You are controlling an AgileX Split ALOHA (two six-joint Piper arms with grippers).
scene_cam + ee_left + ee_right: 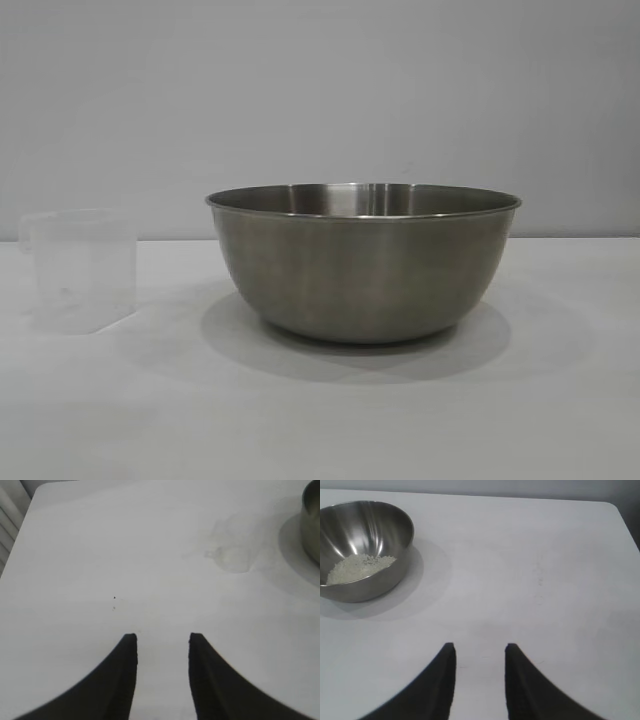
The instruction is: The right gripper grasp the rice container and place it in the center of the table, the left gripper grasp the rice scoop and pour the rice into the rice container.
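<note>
bowl (365, 265): rigid, slick steel, rice (357, 567) inside; grip rim
scoop (80, 270): light plastic; take handle
left claw (162, 645), right claw (480, 652): released, empty

The white surface (560, 400) in front of me carries two things. The rice container (365, 265) stands upright near the middle, with a small heap of rice (357, 567) inside it. The rice scoop (80, 268) stands at its nine o'clock, apart from it.
</note>
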